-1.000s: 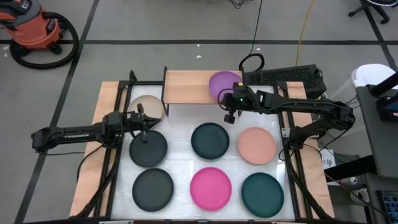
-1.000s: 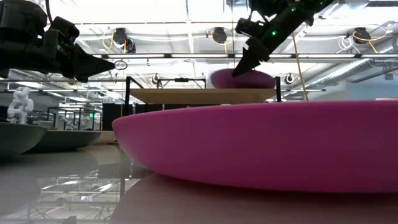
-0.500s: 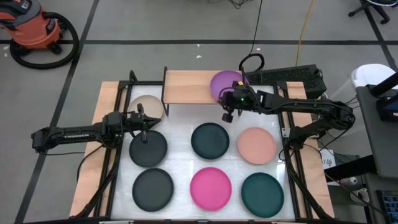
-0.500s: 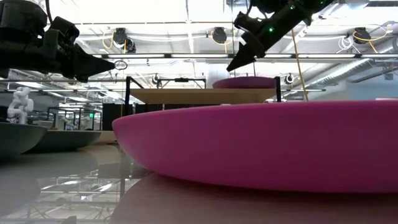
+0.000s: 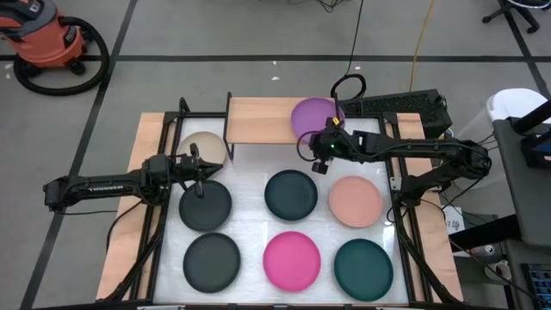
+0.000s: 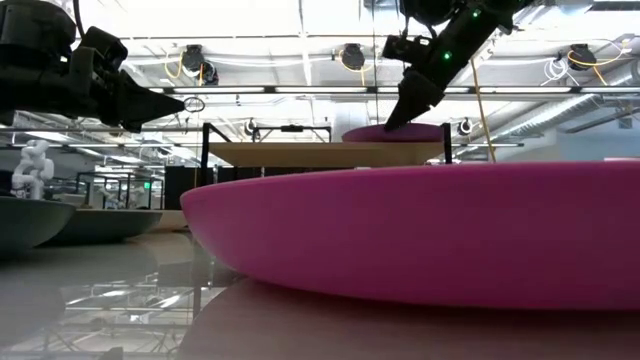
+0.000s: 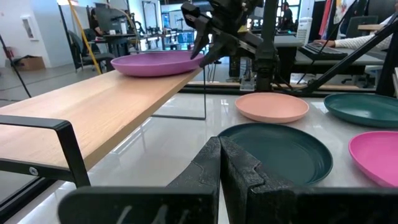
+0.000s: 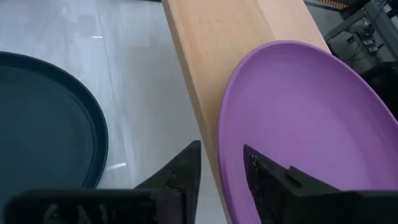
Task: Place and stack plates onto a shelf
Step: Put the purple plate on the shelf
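Count from the high view: eight plates in all. One purple plate [image 5: 314, 114] on the shelf [image 5: 258, 120]. One beige plate [image 5: 205, 146]. Two black plates [image 5: 205, 207] [image 5: 212, 262]. Two dark teal plates [image 5: 291, 195] [image 5: 363, 269]. One salmon-pink plate [image 5: 355, 201]. One hot pink plate [image 5: 292, 258]. One shelf.

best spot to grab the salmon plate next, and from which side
Pinch the salmon plate at its raised rim, coming from above. It lies flat on the table, clear of its neighbours. Its upper-left edge sits nearest the right tool, so that arm suits best.
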`<action>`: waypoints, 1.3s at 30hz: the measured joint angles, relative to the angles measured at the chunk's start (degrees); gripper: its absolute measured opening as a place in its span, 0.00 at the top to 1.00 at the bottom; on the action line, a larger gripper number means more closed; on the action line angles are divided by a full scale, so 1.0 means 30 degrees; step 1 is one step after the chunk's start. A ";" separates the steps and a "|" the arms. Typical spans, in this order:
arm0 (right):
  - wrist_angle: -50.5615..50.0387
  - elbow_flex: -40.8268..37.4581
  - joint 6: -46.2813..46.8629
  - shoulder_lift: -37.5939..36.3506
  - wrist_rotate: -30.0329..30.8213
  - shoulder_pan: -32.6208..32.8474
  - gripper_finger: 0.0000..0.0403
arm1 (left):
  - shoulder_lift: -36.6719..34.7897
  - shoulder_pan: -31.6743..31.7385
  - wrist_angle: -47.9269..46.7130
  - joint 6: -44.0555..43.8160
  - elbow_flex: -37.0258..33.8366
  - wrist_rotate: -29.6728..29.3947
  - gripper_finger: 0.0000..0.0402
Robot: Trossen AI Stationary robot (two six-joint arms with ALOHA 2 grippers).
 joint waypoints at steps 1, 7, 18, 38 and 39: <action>0.0007 0.0000 -0.0033 0.0000 -0.0077 -0.0049 0.79 | -0.0007 0.0000 0.0007 -0.0004 0.0000 0.0001 0.99; 0.0015 0.0000 -0.0680 0.0000 -0.1186 -0.0119 0.98 | 0.0000 -0.0006 -0.0001 -0.0004 0.0000 -0.0001 0.99; 0.1726 0.0000 -0.2313 0.0007 -0.2247 -0.0097 0.99 | -0.0007 -0.0006 -0.0001 0.0000 0.0000 0.0001 0.99; 0.3183 0.0000 -0.2949 0.1583 -0.4010 -0.0872 1.00 | -0.0007 0.0000 0.0007 -0.0007 0.0000 -0.0007 0.99; 0.3290 0.0018 -0.2971 0.1675 -0.4006 -0.0920 1.00 | 0.0000 -0.0005 0.0007 0.0000 0.0000 0.0001 0.99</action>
